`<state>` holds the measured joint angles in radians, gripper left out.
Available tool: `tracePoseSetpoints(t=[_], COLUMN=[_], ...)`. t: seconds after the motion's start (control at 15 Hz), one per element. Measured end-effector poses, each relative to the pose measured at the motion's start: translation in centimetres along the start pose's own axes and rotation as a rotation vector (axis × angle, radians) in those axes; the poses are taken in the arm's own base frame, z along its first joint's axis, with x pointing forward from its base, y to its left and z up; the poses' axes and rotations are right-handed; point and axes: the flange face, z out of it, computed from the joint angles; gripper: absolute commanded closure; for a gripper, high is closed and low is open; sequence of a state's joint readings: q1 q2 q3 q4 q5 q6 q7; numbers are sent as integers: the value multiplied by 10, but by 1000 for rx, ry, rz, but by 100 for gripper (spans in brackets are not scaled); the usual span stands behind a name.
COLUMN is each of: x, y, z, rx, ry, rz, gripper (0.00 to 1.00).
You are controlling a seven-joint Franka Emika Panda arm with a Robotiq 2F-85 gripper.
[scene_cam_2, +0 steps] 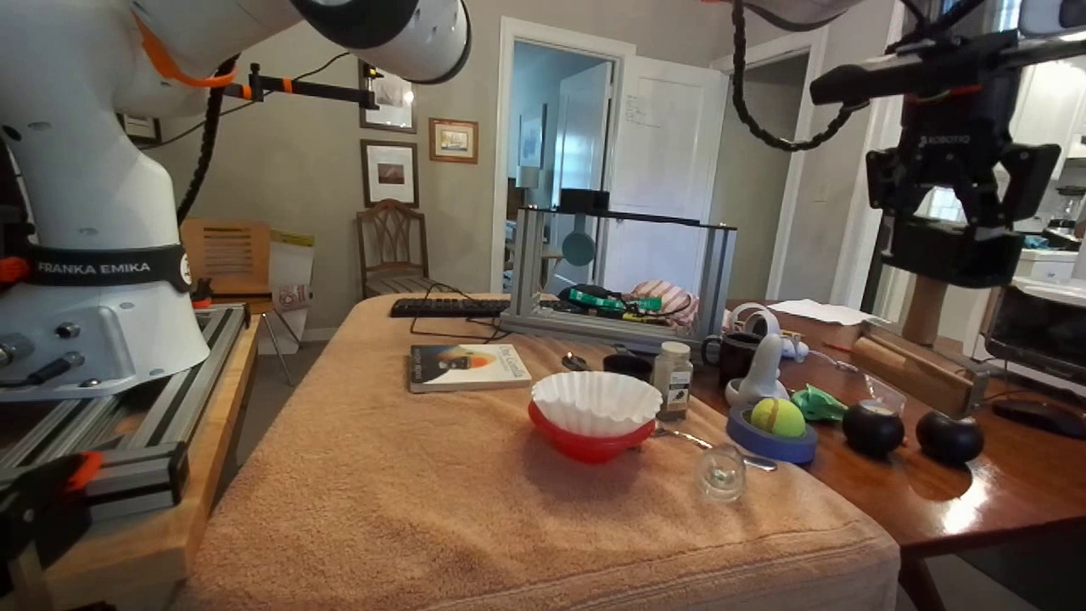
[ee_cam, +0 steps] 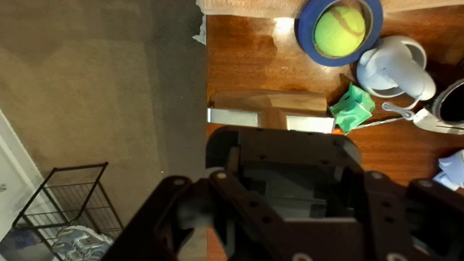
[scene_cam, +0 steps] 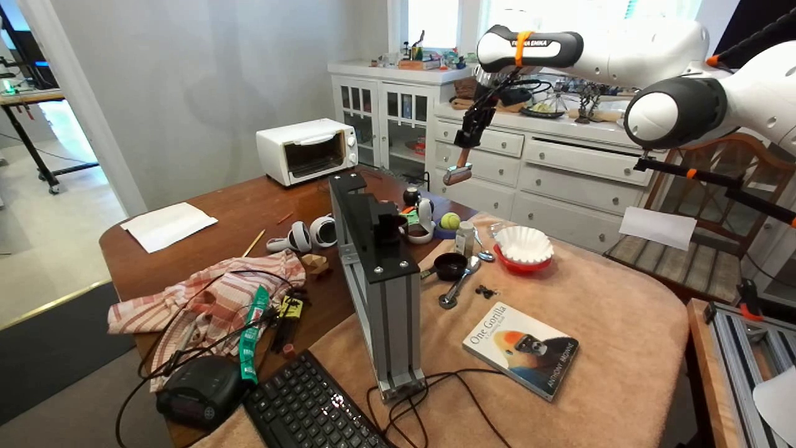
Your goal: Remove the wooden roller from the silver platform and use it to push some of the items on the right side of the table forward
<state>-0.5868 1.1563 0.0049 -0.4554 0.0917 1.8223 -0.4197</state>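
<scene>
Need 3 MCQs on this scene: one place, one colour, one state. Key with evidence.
1. Where is the tennis ball?
A) On the keyboard
B) Inside the blue tape roll
C) On the toaster oven

2. What colour is the bowl holding the coffee filters?
A) Red
B) Green
C) Black

3. The wooden roller is:
A) Lying on the book
B) On the silver platform
C) Held above the table by the gripper

1 B: the wrist view shows tape around the ball.
2 A: red shows below the filters in both exterior views.
3 C: in both exterior views its handle runs into the gripper.
</scene>
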Motion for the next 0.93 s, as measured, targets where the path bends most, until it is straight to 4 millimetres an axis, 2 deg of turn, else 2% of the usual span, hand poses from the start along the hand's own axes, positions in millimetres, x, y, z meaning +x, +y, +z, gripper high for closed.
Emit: tracePoseSetpoints(t=[0.27, 0.47, 0.53, 0.73, 0.8, 0.93], x=[5, -2, -5, -8, -7, -7], y=[7, 18, 21, 23, 22, 22], z=[20, 34, 40, 45, 44, 44], rx=[-56, -113, -127, -127, -127, -128], ry=[71, 39, 17, 9, 10, 11], rz=[-12, -43, -50, -49, -50, -50], gripper=[63, 63, 38, 38, 63, 63])
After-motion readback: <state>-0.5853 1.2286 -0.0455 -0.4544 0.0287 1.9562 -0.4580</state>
